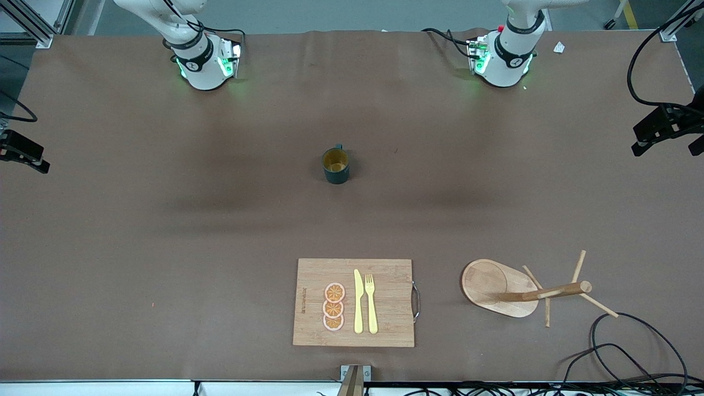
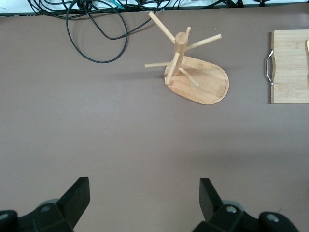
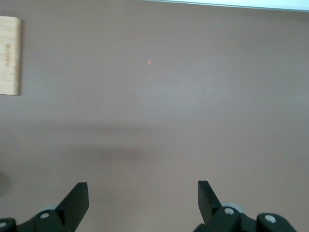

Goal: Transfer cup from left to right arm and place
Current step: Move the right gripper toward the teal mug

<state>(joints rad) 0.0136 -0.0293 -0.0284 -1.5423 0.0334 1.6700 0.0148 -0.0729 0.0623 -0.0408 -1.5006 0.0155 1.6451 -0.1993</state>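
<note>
one dark teal cup [image 1: 335, 166] upright, tan inside; left hand [image 2: 145, 198], right hand [image 3: 143, 198] apart.

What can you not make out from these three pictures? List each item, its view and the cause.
- Front view: both hands, cut off by the side edges.
- Cup: absent from both wrist views.
- Cutting board: cut off by each wrist view's edge.
- Writing on the board: too small to read.

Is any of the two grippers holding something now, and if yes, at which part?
Nothing is held. The left gripper and right gripper are both open over bare table; the cup stands alone, untouched.
</note>
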